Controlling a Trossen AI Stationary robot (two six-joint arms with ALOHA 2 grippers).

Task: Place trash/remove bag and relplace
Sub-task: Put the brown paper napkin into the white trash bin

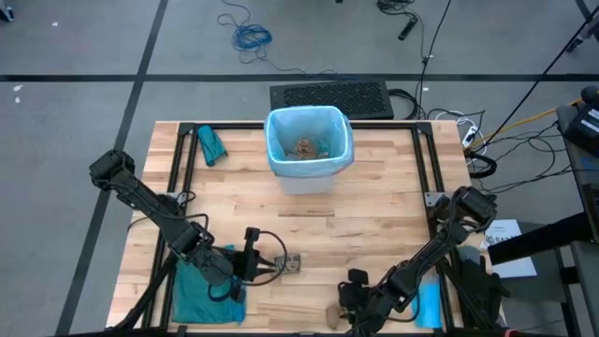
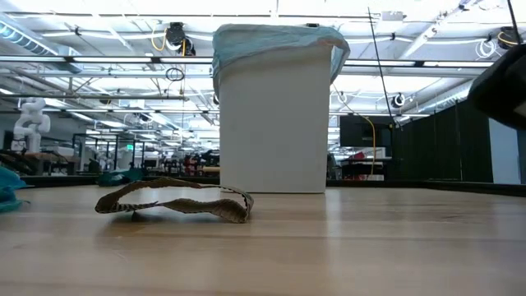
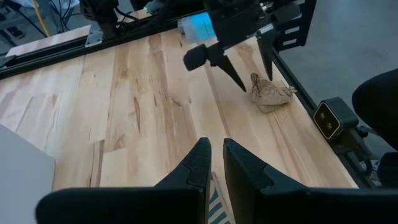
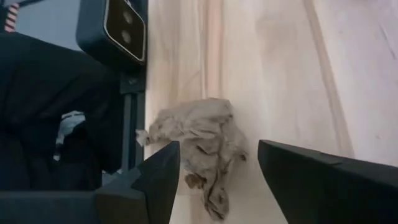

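- The right gripper (image 4: 214,171) is hanging low over the table's (image 1: 374,234) near edge, its jaws standing wide on either side of a crumpled paper scrap (image 4: 202,146) without touching it.
- For a clean pick, I'd say it needs to be dropping a little further, so the fingers are closing around the wad's bulk and not its loose tail.
- The scrap is lying just beside the table's edge rail, so a centred squeeze matters; a nudge could be pushing it off.
- The left gripper (image 3: 214,165) is waiting near the front left, jaws nearly together, held above a striped scrap (image 3: 217,208).
- The bin (image 1: 309,145), lined with the pale blue bag (image 1: 278,140), is standing at the far middle of the table, already holding some brown scraps (image 1: 307,147).
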